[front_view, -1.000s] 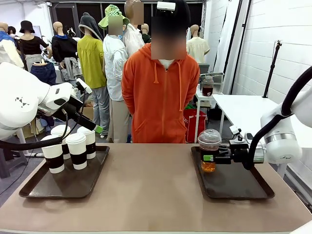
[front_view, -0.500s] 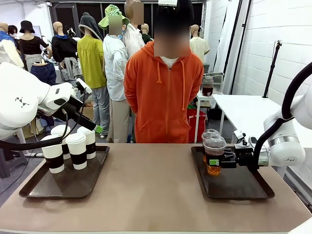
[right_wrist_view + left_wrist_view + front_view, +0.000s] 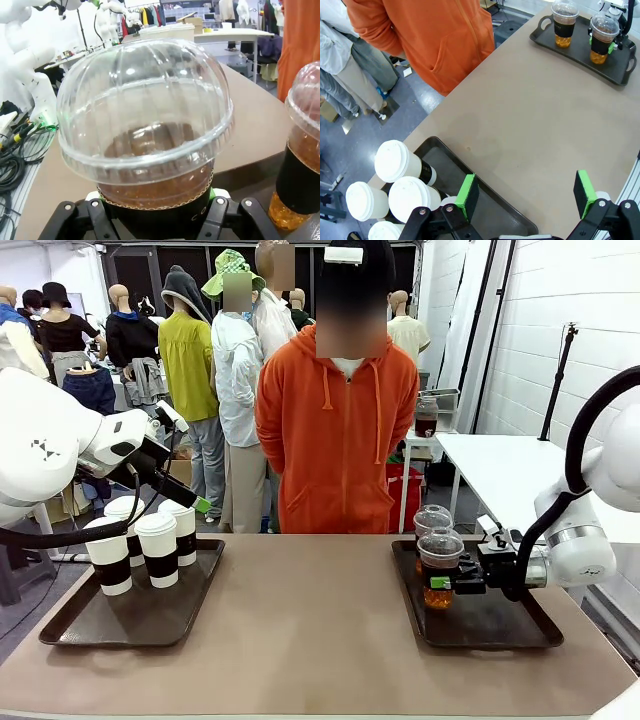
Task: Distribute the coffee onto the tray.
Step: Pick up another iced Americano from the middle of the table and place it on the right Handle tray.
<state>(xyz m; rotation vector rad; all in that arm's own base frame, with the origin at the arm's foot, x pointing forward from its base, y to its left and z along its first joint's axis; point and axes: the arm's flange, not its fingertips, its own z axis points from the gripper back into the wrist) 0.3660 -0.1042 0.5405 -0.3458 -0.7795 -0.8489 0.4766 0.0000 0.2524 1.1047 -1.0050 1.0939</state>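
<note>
Gripping a clear cup (image 3: 440,570) of brown drink, right gripper (image 3: 446,582) is clamped on its dark sleeve, low over the right tray (image 3: 500,625), just beside the second clear cup (image 3: 432,524). Risks as I see them: knocking that neighbour over, or tipping the held cup if it's let go before the base sits flat. Squeezing soft plastic could also pop the dome lid. Left gripper (image 3: 525,195) is spread wide, holding nothing, above the left tray (image 3: 100,625) with four white cups (image 3: 145,540).

White rounded arms (image 3: 45,440), black jaws, green pads (image 3: 467,196), black cables.
</note>
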